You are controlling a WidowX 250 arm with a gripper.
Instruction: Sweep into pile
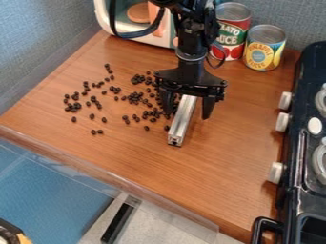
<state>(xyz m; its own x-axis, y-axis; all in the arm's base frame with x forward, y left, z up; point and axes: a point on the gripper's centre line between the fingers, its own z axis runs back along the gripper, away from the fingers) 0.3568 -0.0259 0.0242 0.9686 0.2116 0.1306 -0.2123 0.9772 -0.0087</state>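
Note:
My gripper (188, 115) hangs over the middle of the wooden counter, its two fingers spread wide and pointing down. A silver metal bar (183, 119) runs from beneath the gripper toward the front, passing between the fingers; a gap shows between it and the right finger. I cannot tell whether the bar touches the left one. Many small dark beans (134, 97) are scattered left of the bar, denser close to the left finger and looser toward the far left. Part of the bar's back end is hidden by the gripper.
Behind stand a red-labelled can (231, 35), a yellow-labelled can (264, 50) and a white toy appliance (105, 16). A black stove (296, 167) with white knobs borders the right side. A clear raised edge (115, 178) runs along the counter's (235, 138) front.

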